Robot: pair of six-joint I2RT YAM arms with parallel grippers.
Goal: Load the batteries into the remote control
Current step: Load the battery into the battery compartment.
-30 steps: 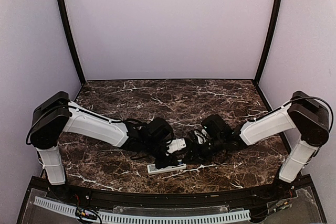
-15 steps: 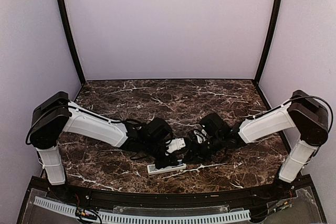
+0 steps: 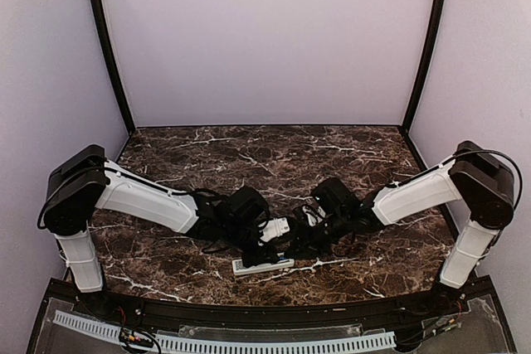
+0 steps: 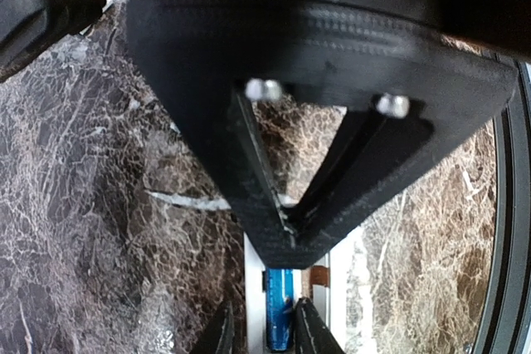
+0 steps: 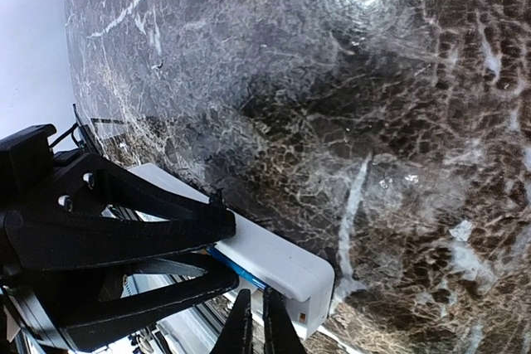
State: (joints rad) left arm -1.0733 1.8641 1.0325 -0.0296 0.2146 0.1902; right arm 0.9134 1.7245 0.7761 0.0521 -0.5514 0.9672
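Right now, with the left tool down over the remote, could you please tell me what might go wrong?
1. The left tool straddles the blue battery lying in the remote control; if it lifts off crooked, a finger could catch the battery and pull it from the recess.
2. The right tool, shut, appears close beside the remote's end; a small nudge might slide the remote across the smooth table.
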